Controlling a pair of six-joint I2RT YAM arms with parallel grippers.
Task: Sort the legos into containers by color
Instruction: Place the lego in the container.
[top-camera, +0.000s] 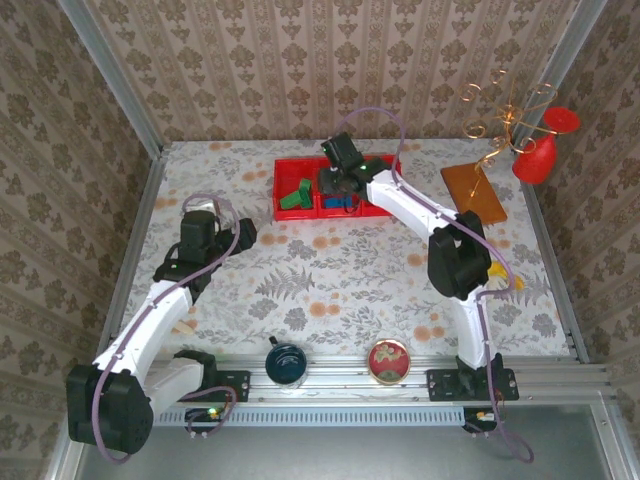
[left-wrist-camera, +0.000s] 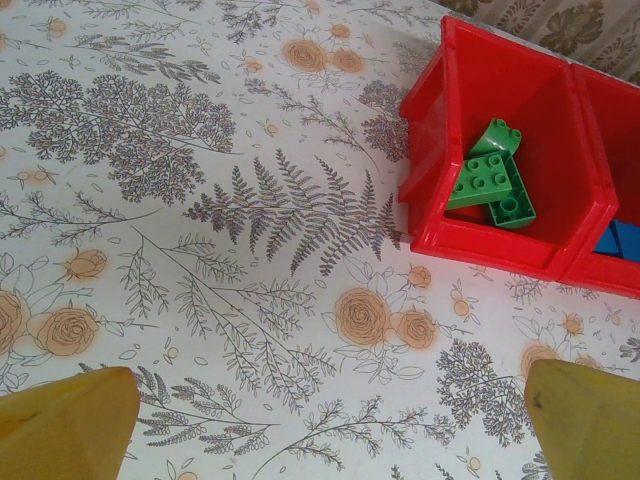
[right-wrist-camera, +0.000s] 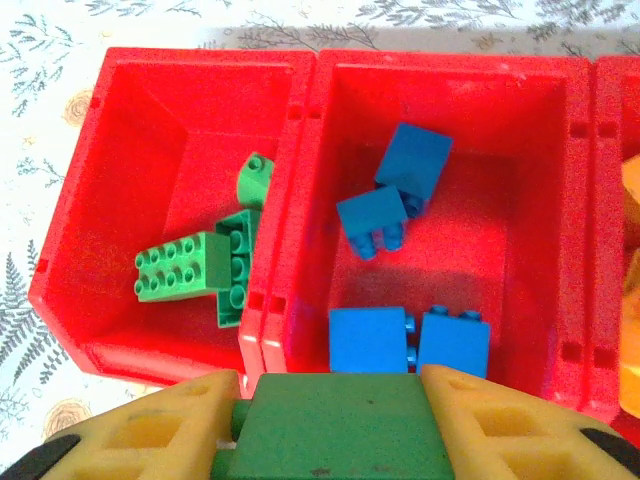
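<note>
At the desk's (top-camera: 330, 270) front edge, well to the near side of the red tray (top-camera: 300, 213), a metal rail (top-camera: 330, 385) carries both arm bases. Just behind it stand a dark blue cup (top-camera: 287, 362) and a round red tin (top-camera: 388, 360), whose lid bears a design too small to read. From there to the tray the flowered surface lies bare, a broad open stretch hemmed left and right by aluminium frame bars (top-camera: 127, 260).

The left arm lies low, its forearm stretched toward the tray's near-left corner and ending short of it. The left pincer (left-wrist-camera: 322, 410) is spread wide, with only bare desk between its yellow fingertips (left-wrist-camera: 70, 425).

The right arm rises from its base, folds at an elbow to the tray's near right, and reaches slantwise left to the tray. A yellow thing (top-camera: 498, 276) peeks out beside that elbow. The right pincer (right-wrist-camera: 328, 388) is partly closed on a green brick (right-wrist-camera: 345, 435), gripping its two sides at the tray's front wall, in line with the middle compartment.

In the tray, green bricks (right-wrist-camera: 185, 265) lie in the left compartment and four blue bricks (right-wrist-camera: 415, 165) in the middle. An orange piece (right-wrist-camera: 630, 190) shows at the edge of the right one. Right of the tray lies a brown board (top-camera: 473, 192), and beyond it a red ornament with gold wire curls (top-camera: 535, 155). A strip of desk separates the tray from the wallpapered back wall (top-camera: 330, 70).
</note>
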